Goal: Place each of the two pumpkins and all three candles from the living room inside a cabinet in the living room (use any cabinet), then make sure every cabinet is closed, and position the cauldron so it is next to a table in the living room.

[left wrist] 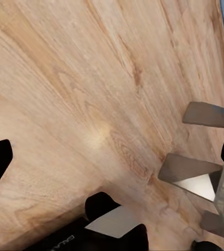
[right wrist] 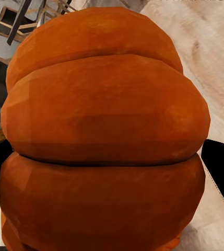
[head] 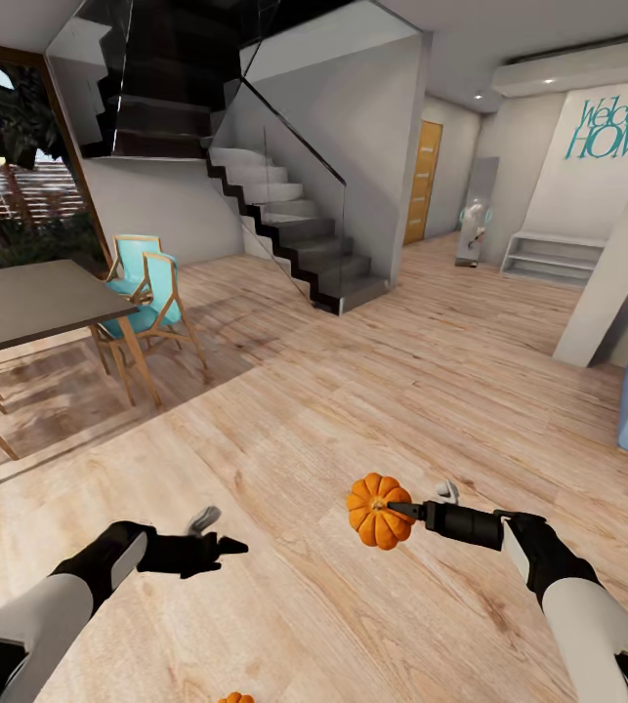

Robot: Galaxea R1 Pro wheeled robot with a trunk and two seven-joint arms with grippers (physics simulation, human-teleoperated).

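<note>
One pumpkin (head: 378, 511) clamped in the right end effector (head: 398, 510) above the wood floor (head: 353, 391); left end effector (head: 224, 547) empty, spread unclear.

Table (head: 30, 303), chairs (head: 152, 293) — perhaps stairs (head: 294, 229)

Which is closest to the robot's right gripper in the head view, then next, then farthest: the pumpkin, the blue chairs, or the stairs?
1. Pumpkin, held in the right gripper.
2. Blue chairs, left, beside the table.
3. Stairs, farther back, centre.
</note>
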